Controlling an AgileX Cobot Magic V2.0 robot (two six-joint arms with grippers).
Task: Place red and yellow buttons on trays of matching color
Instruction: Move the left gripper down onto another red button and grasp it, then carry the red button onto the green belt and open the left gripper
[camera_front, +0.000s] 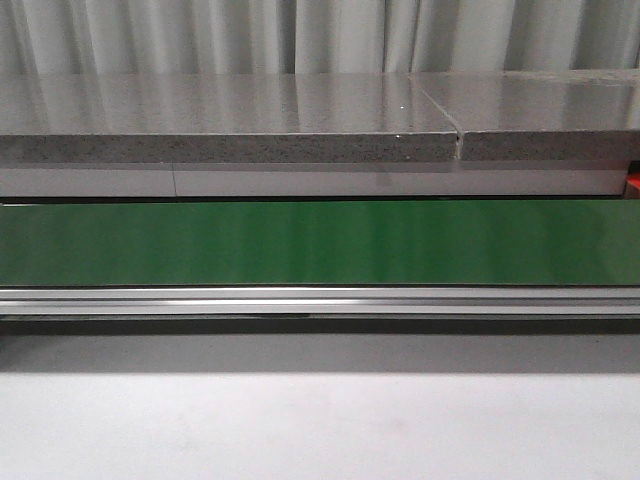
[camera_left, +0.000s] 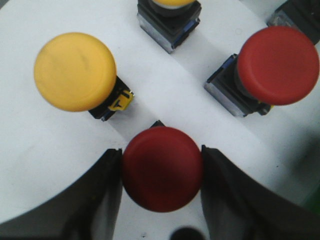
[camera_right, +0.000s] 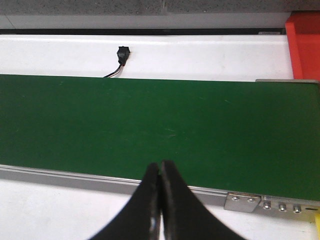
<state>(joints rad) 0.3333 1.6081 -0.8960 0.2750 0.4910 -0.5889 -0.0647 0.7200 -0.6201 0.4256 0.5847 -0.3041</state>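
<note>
The left end effector (camera_left: 162, 172) has its two dark fingers (camera_left: 97, 200) spread to either side of a red button (camera_left: 162, 167), the inner faces right against the cap's rim at 9 and 3 o'clock — pinching it, as far as the left wrist view shows. That button stands on the white counter (camera_left: 30, 150). Around it, a yellow button (camera_left: 75, 71) sits at about 10 o'clock, apart from the left finger; a second yellow button (camera_left: 170, 20), cut off by the frame edge, lies at 12 o'clock; another red button (camera_left: 277, 65) stands at 2 o'clock, with bare counter between it and the right finger. The right end effector (camera_right: 160, 180) has its fingers pressed together with nothing between them — it hangs over the near aluminium rail (camera_right: 100, 179) of the green conveyor belt (camera_right: 150, 125). The belt surface is bare from edge to edge; beyond it a small black connector with wires (camera_right: 121, 55) lies on the white strip at 11 o'clock, and a red tray (camera_right: 304, 45) corner shows at 2 o'clock past the belt's far edge. In the front view the belt spans the full width, with the grey stone ledge (camera_front: 300, 120) behind it.
</note>
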